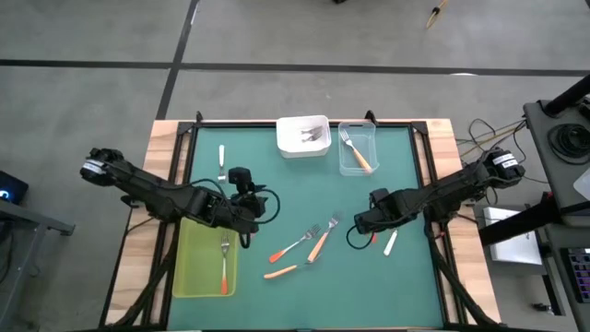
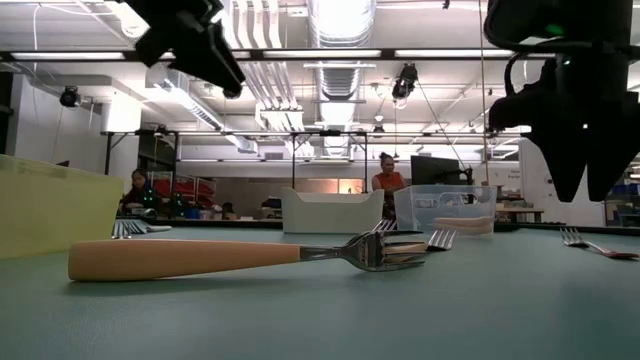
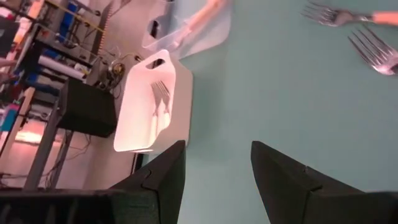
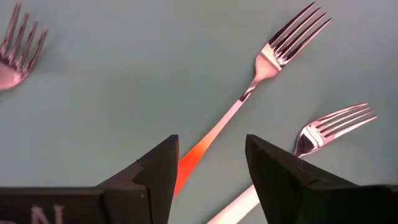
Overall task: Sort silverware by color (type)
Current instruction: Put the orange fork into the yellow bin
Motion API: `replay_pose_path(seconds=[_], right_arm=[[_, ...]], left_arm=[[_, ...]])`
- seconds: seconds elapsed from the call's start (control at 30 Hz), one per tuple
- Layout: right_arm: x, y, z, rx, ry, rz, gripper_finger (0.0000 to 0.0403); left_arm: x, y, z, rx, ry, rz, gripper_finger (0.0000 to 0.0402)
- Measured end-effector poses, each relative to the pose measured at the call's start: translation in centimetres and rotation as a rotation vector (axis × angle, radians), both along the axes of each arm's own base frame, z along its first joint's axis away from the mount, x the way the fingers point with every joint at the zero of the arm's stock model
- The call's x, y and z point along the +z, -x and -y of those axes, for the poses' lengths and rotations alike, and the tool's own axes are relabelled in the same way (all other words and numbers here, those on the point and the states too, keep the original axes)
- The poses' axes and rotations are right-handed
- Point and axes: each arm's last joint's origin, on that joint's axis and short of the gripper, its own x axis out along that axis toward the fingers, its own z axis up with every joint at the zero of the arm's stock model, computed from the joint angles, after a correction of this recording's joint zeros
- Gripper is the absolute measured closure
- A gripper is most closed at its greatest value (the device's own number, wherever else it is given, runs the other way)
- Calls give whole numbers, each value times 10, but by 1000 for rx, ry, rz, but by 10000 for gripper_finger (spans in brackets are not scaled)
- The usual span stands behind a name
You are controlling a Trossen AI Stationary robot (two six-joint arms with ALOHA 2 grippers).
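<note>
Nearest you, one light-orange-handled metal fork (image 2: pixel 240 257) lies on the green bench (image 1: pixel 387 277). You have three forks mid-bench, one in the yellow-green tray (image 1: pixel 205 272). Your right gripper (image 4: pixel 208 171), jaws part open and empty, hovers over a red-orange-handled fork (image 4: pixel 249 93) beside a white-handled fork (image 4: pixel 311 140). Your left gripper (image 3: pixel 214 174): jaws part open, empty.

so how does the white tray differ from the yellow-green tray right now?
The white tray sits at the table's far edge; the yellow-green tray lies near the front left, partly under the left arm. The white tray is smaller and squarer, the yellow-green one longer. The white tray holds two white-handled forks; the yellow-green one holds a red-orange-handled fork. Both are open-topped, each with cutlery inside.
</note>
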Motion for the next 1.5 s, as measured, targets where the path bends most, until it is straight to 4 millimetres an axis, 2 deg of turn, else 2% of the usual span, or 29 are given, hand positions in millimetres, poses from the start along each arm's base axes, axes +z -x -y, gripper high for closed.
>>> replay_pose_path(seconds=[0.4,0.87,1.23,1.37,1.5], right_arm=[[-7,4,3,-73,47,-2,225],[-25,12,7,-184,99,15,225],[-47,19,9,-234,88,66,227],[-56,24,10,-255,96,90,237],[-58,26,11,-263,106,90,265]], left_arm=[[-17,7,-3,-26,-31,-79,238],[-5,9,-21,31,-105,-56,238],[-4,7,-30,58,-116,-68,238],[-4,7,-30,58,-116,-69,238],[-4,7,-31,59,-116,-68,238]])
